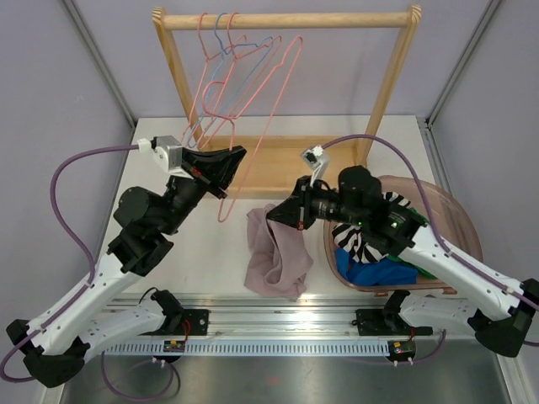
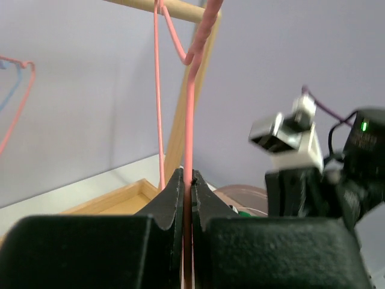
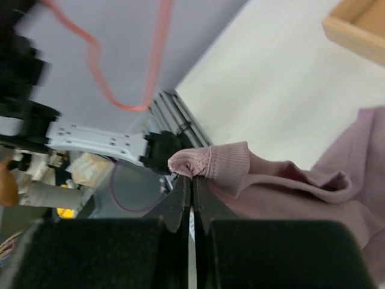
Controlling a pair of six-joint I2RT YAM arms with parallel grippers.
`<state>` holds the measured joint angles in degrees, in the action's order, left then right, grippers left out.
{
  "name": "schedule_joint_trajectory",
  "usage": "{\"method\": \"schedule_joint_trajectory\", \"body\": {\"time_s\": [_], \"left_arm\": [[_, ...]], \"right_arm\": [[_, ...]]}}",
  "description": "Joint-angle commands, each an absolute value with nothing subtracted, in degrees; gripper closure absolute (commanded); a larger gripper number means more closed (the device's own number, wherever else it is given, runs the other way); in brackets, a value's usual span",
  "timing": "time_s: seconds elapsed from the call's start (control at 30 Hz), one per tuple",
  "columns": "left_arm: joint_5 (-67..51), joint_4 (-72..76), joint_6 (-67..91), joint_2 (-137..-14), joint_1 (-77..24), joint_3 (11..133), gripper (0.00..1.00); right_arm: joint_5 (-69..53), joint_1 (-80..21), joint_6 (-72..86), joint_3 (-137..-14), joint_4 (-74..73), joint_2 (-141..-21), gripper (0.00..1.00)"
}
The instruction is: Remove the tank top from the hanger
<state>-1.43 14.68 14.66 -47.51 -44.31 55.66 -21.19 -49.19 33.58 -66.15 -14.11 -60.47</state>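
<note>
The dusty-pink tank top point(image 1: 274, 261) hangs from my right gripper over the white table, near the front middle. My right gripper point(image 1: 276, 217) is shut on its ribbed upper edge, and the right wrist view shows the folded hem point(image 3: 210, 162) pinched at the tips of the gripper point(image 3: 192, 177). A pink wire hanger point(image 1: 222, 210) hangs from the wooden rail, its lower corner just left of the top and apart from it. My left gripper point(image 1: 236, 160) is shut on that hanger's wire point(image 2: 188, 120), with the jaws point(image 2: 187, 177) closed tight around it.
The wooden rack point(image 1: 286, 18) at the back holds several other pink and blue wire hangers point(image 1: 221, 76). A round pinkish basket point(image 1: 459, 210) at the right holds striped, blue and green clothes. The right arm's wrist camera point(image 2: 289, 138) sits close to the right of my left gripper.
</note>
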Motion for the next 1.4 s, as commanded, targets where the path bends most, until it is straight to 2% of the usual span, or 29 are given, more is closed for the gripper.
{"method": "schedule_joint_trajectory", "body": {"time_s": [0.0, 0.07, 0.13, 0.17, 0.2, 0.23, 0.27, 0.3, 0.33, 0.6, 0.83, 1.07, 1.37], "left_arm": [[7.46, 10.92, 15.55, -47.37, -44.74, 61.16, 1.00], [10.00, 4.96, 17.39, -48.33, -44.74, 63.62, 1.00], [11.16, 0.90, 18.63, -49.91, -44.74, 65.56, 1.00], [11.51, -2.95, 19.42, -50.70, -44.74, 67.65, 1.00], [11.77, -4.90, 19.86, -51.50, -44.74, 68.89, 1.00], [11.95, -6.40, 20.21, -52.29, -44.74, 69.86, 1.00], [12.56, -8.94, 20.82, -53.51, -44.74, 71.79, 1.00], [12.83, -10.01, 21.00, -54.31, -44.74, 72.76, 1.00], [13.18, -10.98, 21.09, -54.93, -44.74, 73.73, 1.00], [17.84, -23.90, 21.01, -66.68, -44.74, 89.10, 1.00], [18.46, -34.43, 18.46, -80.56, -44.04, 110.52, 1.00], [15.75, -40.43, 17.66, -93.14, -38.95, 127.59, 1.00], [7.74, -39.55, 20.39, -100.02, -32.87, 134.30, 1.00]], "right_arm": [[-8.98, -53.17, 30.67, -64.16, -17.57, -64.68, 0.99], [-3.18, -54.92, 30.85, -63.64, -18.98, -66.61, 0.92], [3.05, -55.54, 31.55, -63.37, -20.56, -68.55, 0.68], [4.73, -55.55, 31.99, -63.37, -21.87, -68.82, 0.61], [7.53, -55.63, 32.17, -63.37, -22.41, -68.82, 0.50], [8.52, -55.63, 32.25, -63.28, -22.85, -68.64, 0.44], [9.40, -55.72, 32.26, -63.28, -23.55, -68.12, 0.33], [11.06, -55.72, 32.26, -63.28, -23.82, -67.07, 0.12], [11.68, -55.64, 32.26, -63.37, -24.34, -66.63, 0.03], [15.20, -55.64, 32.08, -61.97, -27.77, -60.39, 0.00], [15.65, -55.64, 32.34, -59.68, -28.39, -57.57, 0.00], [15.12, -55.63, 32.52, -57.57, -28.30, -55.73, 0.01], [12.67, -55.63, 33.92, -53.36, -26.20, -55.28, 0.01]]}}
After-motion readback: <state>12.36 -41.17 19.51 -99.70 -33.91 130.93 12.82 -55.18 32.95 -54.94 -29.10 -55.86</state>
